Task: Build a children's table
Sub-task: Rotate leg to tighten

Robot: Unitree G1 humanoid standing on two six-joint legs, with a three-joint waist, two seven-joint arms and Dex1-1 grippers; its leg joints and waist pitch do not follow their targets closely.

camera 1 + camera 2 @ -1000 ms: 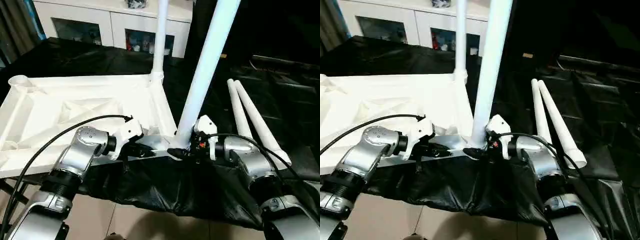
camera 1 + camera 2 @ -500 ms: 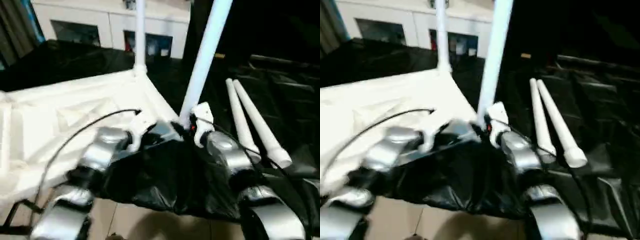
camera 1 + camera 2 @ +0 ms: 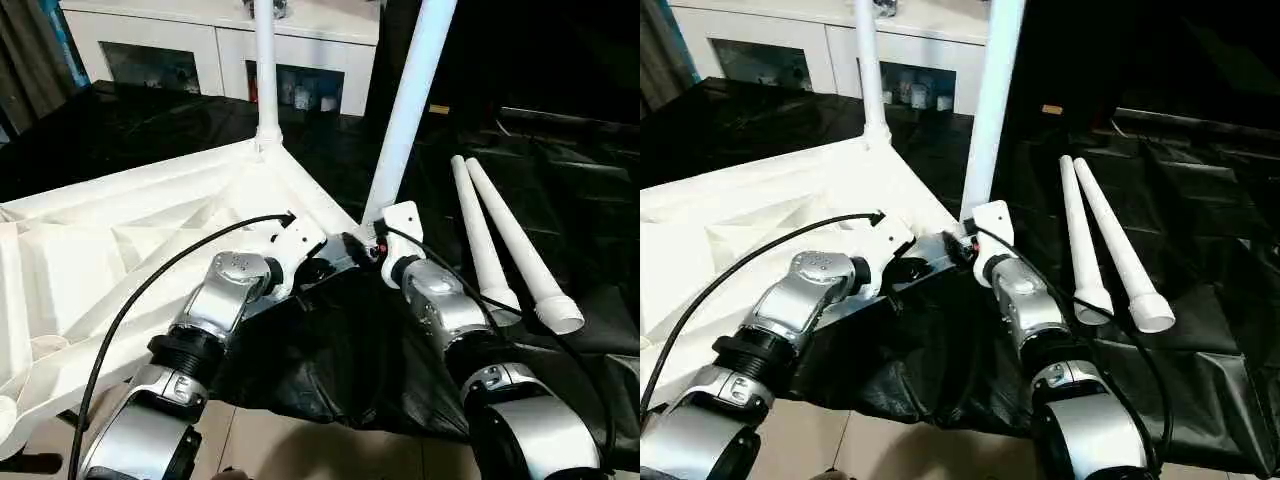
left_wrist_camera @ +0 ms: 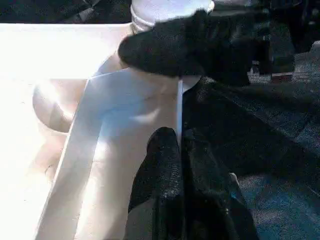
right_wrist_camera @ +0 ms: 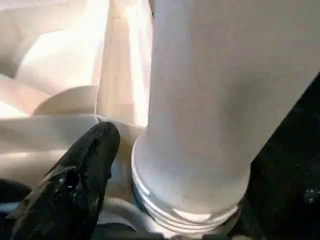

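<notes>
Pinching the tabletop (image 3: 120,250) rim, left gripper (image 4: 172,145) shows close; right gripper's (image 5: 107,137) jaw state unclear.

White leg (image 5: 200,100) beside black fingertip (image 5: 85,165)

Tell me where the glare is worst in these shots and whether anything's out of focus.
Left wrist view: the tabletop is blown out to plain white, and the black fingers close to the lens look soft. Right wrist view: the leg is slightly soft, with bright glare on the ribbing beside it. Head views: sharp, with mild glare on the ribbed underside; the black cloth holds little detail.
</notes>
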